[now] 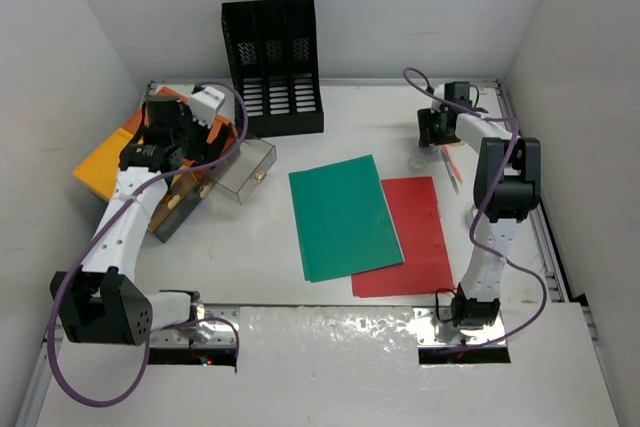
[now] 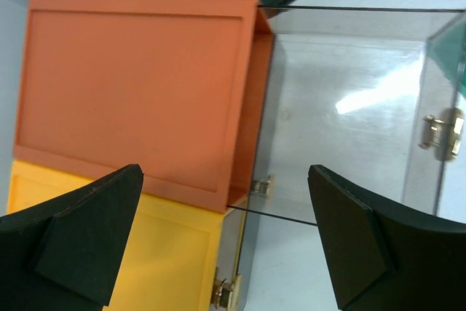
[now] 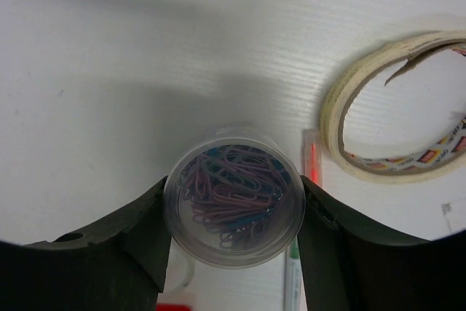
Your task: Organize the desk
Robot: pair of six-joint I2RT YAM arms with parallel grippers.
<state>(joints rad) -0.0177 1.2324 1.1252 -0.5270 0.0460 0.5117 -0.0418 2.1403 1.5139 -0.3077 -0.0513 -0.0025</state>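
The white desk (image 1: pixel 250 247) carries an orange-and-yellow drawer box (image 1: pixel 105 162) at the far left, with a clear drawer (image 1: pixel 245 169) pulled out toward the middle. My left gripper (image 1: pixel 185 132) hovers above the box, open and empty. In the left wrist view my left gripper (image 2: pixel 226 194) spans the orange top (image 2: pixel 138 85), the yellow part (image 2: pixel 160 260) and the clear drawer (image 2: pixel 349 107). My right gripper (image 1: pixel 437 132) at the back right is shut on a clear round tub of paper clips (image 3: pixel 233 205), one finger on each side.
A black mesh file rack (image 1: pixel 272 67) stands at the back wall. A green folder (image 1: pixel 343 215) overlaps a red folder (image 1: pixel 420 237) mid-desk. Pens (image 1: pixel 452 165) lie by the right gripper. A tape roll (image 3: pixel 333 118) and a red pen (image 3: pixel 313 162) lie beside the tub.
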